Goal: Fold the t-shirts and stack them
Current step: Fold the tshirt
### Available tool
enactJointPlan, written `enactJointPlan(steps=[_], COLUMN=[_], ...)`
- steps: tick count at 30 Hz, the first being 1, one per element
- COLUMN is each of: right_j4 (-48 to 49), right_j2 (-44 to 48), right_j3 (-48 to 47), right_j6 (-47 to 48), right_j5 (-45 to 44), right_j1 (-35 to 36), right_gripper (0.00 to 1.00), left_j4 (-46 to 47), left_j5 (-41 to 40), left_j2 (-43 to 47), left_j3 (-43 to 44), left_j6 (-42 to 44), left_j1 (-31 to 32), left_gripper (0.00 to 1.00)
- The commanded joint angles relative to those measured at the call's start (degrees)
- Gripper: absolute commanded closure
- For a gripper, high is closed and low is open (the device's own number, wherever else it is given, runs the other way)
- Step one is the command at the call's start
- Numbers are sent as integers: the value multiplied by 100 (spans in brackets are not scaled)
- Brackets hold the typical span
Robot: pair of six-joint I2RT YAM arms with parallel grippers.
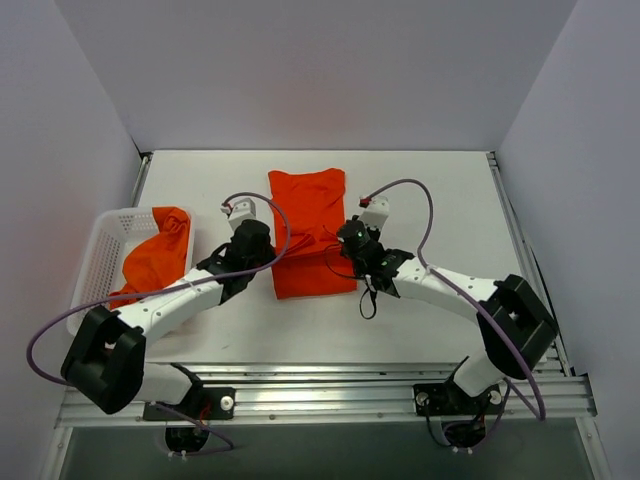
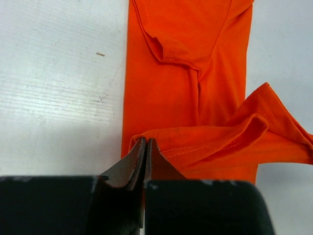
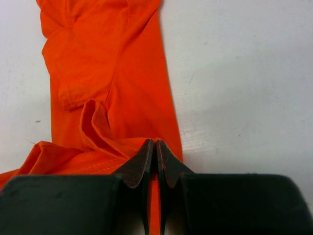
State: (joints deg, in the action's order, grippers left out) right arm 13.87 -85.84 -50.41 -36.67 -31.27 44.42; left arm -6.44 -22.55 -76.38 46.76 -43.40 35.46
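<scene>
Orange-red thin fabric, the plain short-sleeved t-shirt (image 1: 310, 200), folded into a long strip, lay right of the white perforated plastic basket (image 1: 100, 250) holding a second orange-red shirt (image 1: 160, 250). The left gripper (image 2: 145, 142) and right gripper (image 3: 155, 143) each pinched a hem corner, jaws closed tight. Light and limp, it would likely sag between them; stitched hem corners seemed the surest hold.

We see a white table (image 1: 440, 190), faintly scuffed, closed in by a plain pale back wall (image 1: 320, 70), left wall (image 1: 50, 150) and right wall (image 1: 590, 150). A metal rail (image 1: 330, 385) lines its near edge, above dark floor (image 1: 330, 452). Light falls evenly.
</scene>
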Motion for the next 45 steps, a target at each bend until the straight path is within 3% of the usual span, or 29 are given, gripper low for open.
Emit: enactJointPlan(steps=[1,13,15,16,17,18,19,20,25,29,32,39,45], right_j4=[300,573,442,389,362,266,213,169,-262,-297,-17,712,1161], right_j2=[-371,-2058,-2471,-2733,-2840,-2937,-3069,-3096,-2668,-1798,-866,787,1368], right_j3=[-469,-1769,-2241,-2428,-2603,-2788,-3164,-3350,-4046,-3400,-2155,589,1770], right_j6=[221,230,221,221,256,291,335,414,835,871,714,-322,-640], right_j5=[32,437,446,420,402,359,332,323,-124,-371,-372,172,330], right_j1=[-258,-873,-970,-1023,-1119,-1172,-1234,-1304,-1340,-1270,-1121,-901,-461], right_gripper=[100,100,98,89,50,34,26,5,2,2,2,4,4], left_j4=[942,1698,1716,1699,1681,1594,1532,1410,1197,645,345,529,1397], left_j5=[434,1489,1674,1770,1910,2208,2254,2298,2308,1983,1843,842,383], left_j2=[-437,-2396,-2749,-3134,-3320,-3513,-3803,-3892,-3745,-3130,-2340,-258,466], left_j3=[166,1545,1878,2281,2502,2739,3185,3381,4103,4210,3632,899,-930], left_j6=[288,648,710,701,675,631,596,543,709,815,780,43,-617], left_j1=[-311,-1181,-1383,-1471,-1559,-1743,-1823,-1876,-1973,-1973,-1833,-964,-15], left_gripper=[98,97,67,53,43,34,33,31,26,27,29,31,31])
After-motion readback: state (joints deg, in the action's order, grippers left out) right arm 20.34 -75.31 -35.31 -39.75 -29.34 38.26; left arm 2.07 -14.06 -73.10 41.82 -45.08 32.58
